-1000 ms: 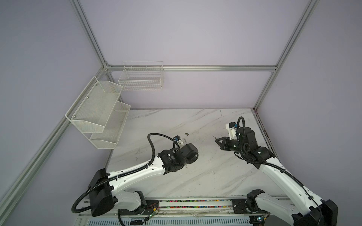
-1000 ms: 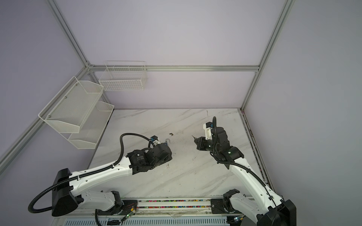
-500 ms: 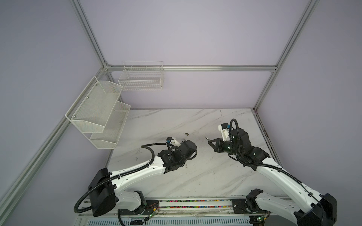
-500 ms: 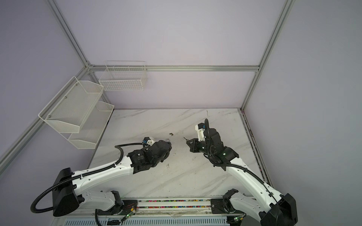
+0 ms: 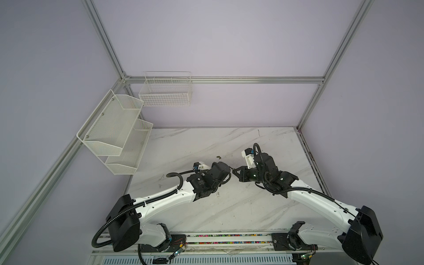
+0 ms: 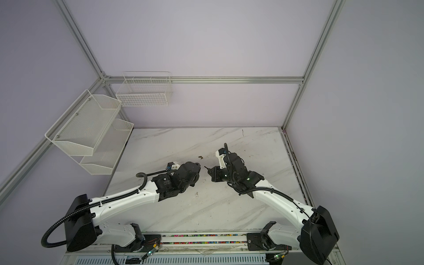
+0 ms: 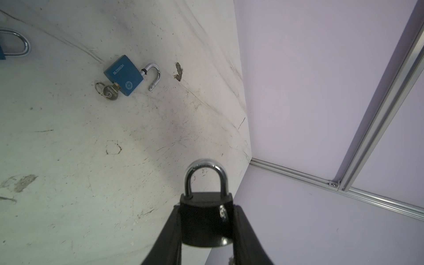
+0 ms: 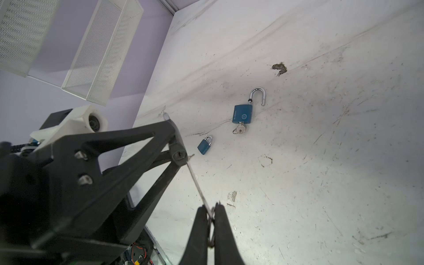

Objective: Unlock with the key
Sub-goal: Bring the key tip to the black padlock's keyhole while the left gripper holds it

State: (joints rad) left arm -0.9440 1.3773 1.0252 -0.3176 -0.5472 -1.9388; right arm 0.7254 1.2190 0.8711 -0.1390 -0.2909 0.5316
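My left gripper (image 7: 206, 208) is shut on a black padlock (image 7: 205, 202), clamping its body between the fingers; the silver shackle is closed and sticks out past the fingertips. My right gripper (image 8: 210, 207) is shut on a thin silver key (image 8: 197, 183), seen edge-on. The key's tip reaches the padlock's bottom face, just beside the keyhole (image 8: 179, 155), whose slot still shows. In both top views the left gripper (image 5: 226, 171) and right gripper (image 5: 236, 172) meet nose to nose above the middle of the marble table (image 5: 229, 206), as also seen around the right gripper (image 6: 207, 169).
On the table lie an open blue padlock (image 8: 242, 114) with a key in it and a smaller shut blue padlock (image 8: 205, 145). A white mesh shelf (image 5: 114, 130) and a wire basket (image 5: 165, 91) hang on the left and back walls.
The right gripper with the key has moved left and the left gripper with the padlock has turned toward it. The two now nearly touch.
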